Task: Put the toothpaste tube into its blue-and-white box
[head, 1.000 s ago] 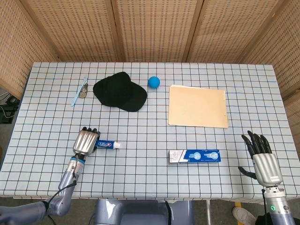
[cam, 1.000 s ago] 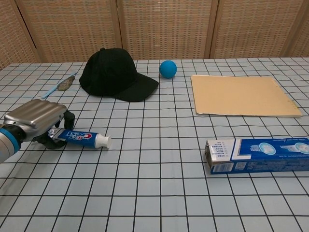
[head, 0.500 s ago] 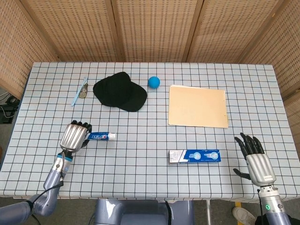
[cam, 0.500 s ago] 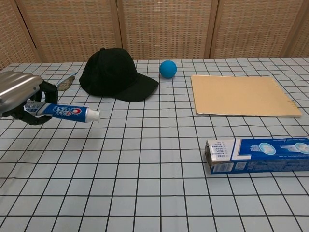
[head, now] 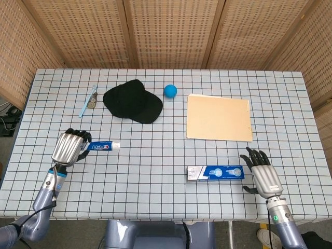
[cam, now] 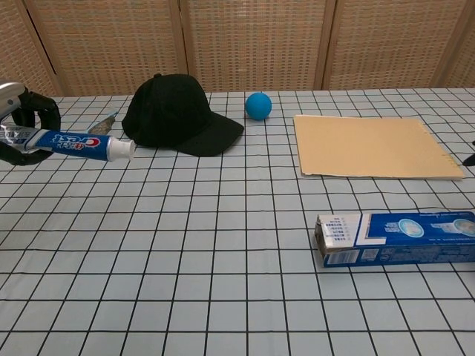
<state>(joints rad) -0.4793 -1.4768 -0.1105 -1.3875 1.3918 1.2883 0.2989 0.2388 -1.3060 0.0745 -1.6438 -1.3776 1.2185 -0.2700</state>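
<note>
My left hand (head: 68,147) grips the tail end of the blue-and-white toothpaste tube (head: 101,147) and holds it lifted above the table, its white cap pointing right. In the chest view the tube (cam: 78,142) hangs at the left edge, with the left hand (cam: 22,124) partly cut off. The blue-and-white box (head: 215,172) lies flat at the front right, its open end (cam: 332,239) facing left. My right hand (head: 263,175) hovers open just right of the box, fingers spread.
A black cap (head: 133,101) and a blue ball (head: 170,91) lie at the back centre. A toothbrush (head: 88,100) lies left of the cap. A beige folder (head: 219,117) is behind the box. The checkered table (head: 155,171) spans the middle.
My left hand has lifted the tube off the table and carried it up and to the left. My right hand has moved in from the right edge toward the box.
</note>
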